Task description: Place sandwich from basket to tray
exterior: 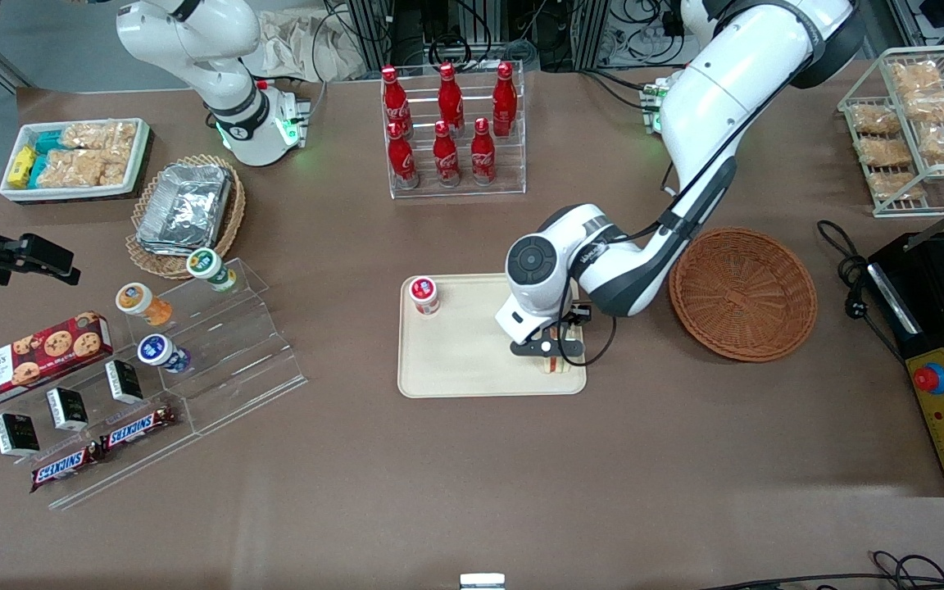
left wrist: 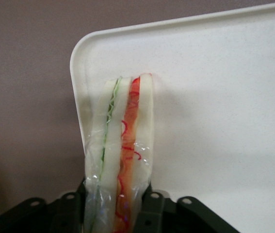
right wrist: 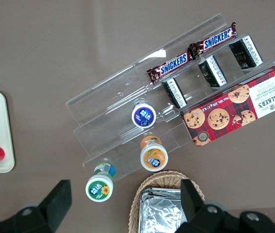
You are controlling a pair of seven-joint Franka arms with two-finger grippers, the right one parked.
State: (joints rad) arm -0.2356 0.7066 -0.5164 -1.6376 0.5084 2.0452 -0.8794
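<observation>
The sandwich [left wrist: 120, 145], a plastic-wrapped wedge of white bread with green and orange-red layers, stands on edge between the fingers of my left gripper [left wrist: 115, 208]. The gripper is shut on it. In the front view the gripper [exterior: 552, 352] is low over the corner of the cream tray [exterior: 456, 360] that lies nearest the camera and toward the working arm's end, and the sandwich [exterior: 555, 365] peeks out below it. I cannot tell if the sandwich touches the tray [left wrist: 215, 97]. The reddish-brown woven basket [exterior: 742, 293] beside the tray is empty.
A small red-capped container [exterior: 424, 295] stands on the tray's corner toward the parked arm. A rack of red bottles [exterior: 451, 131] is farther from the camera. A clear stepped display [exterior: 210, 360] lies toward the parked arm's end. A black machine [exterior: 943, 352] lies toward the working arm's end.
</observation>
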